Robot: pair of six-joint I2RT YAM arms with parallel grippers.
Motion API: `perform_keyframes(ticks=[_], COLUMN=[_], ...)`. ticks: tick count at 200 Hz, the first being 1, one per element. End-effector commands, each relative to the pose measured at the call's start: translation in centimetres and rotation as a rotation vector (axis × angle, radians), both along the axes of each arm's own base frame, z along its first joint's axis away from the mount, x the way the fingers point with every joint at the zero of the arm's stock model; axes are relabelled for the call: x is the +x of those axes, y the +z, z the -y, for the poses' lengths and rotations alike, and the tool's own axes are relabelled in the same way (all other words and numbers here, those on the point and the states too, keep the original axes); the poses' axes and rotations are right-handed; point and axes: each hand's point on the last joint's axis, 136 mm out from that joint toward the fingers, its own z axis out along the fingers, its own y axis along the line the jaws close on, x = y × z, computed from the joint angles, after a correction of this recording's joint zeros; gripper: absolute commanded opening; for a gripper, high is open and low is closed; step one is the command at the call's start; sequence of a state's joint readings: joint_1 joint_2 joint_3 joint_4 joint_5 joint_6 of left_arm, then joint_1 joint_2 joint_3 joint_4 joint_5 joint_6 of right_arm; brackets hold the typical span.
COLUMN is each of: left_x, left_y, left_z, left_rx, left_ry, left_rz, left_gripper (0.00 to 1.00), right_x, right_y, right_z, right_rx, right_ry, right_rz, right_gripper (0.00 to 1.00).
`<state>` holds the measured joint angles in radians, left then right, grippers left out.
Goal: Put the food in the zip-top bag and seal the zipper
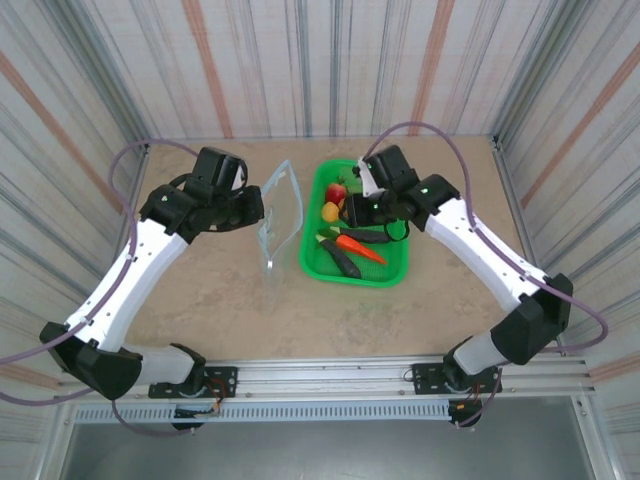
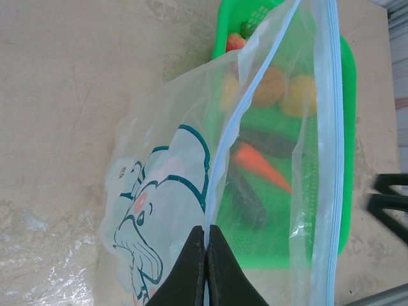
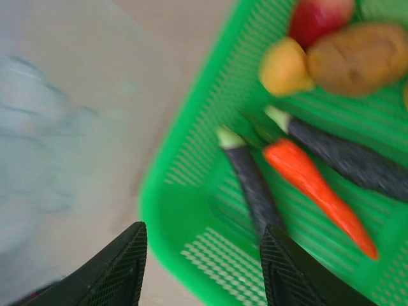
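Left fingers [image 2: 188, 271] tight on zipper [image 2: 234, 121] of zip-top bag [image 2: 159, 191]; right fingers [image 3: 121, 271] spread over green basket [image 3: 167, 210], food [image 3: 312, 178] ahead.

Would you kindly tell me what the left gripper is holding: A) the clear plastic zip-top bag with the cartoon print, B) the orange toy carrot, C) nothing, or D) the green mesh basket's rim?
A: the left gripper is shut on the mouth edge of the clear plastic zip-top bag, at its light-blue zipper strip; the orange toy carrot lies in the green mesh basket.
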<state>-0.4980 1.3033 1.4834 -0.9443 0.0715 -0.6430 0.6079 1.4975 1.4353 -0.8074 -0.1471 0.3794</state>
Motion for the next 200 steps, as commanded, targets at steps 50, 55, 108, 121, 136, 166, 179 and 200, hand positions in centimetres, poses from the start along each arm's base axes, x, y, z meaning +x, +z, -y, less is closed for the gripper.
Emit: perform_keyframes(ticks=[50,55,108,121,136,166,179,200], left_x=[-2.6,-2.8,-3.7,-3.8,-3.9,-4.2,-4.3,-4.4], left_y=[-0.3,-0.4,-0.3,-0.2,-0.3,-0.4,-0.4,-0.5], left_z=[-2.5,-2.6,-3.6,-3.7,-3.7,-3.9,-4.0,-4.1], left_rx=[0.026,0.027,0.04,0.037,0.038,0.035,0.035,0.036], left_ry=[0.017,0.019,0.04,0.042,0.043,0.046,0.048,0.051], left_rz=[-0.091,-0.095,-0.116,-0.117,-0.121,-0.125,-0.124,-0.124], left_gripper=[0.0,0.0,0.0,0.0,0.0,0.0,0.0,0.0], right_x=[1.7,2.0,2.2,2.8,3.6,4.9,5.2,5.4], right_y=[-8.3,-8.4,-12.1,-13.2,-14.1,-14.9,-15.2,-15.8], right_z=[-2.1,-2.4,-6.9,-6.8,-6.3,-5.6,-5.6,-5.7], right_rx=[-0.18,-0.161,-0.146,-0.189,-0.237,-0.302,-0.324,-0.336], right_ry=[0.369,0.375,0.475,0.461,0.44,0.428,0.436,0.45], right_rz=[0.148,0.138,0.006,0.004,0.009,0.037,0.046,0.04], right_gripper=[0.49,0.49,0.47,0.47,0.47,0.47,0.47,0.45])
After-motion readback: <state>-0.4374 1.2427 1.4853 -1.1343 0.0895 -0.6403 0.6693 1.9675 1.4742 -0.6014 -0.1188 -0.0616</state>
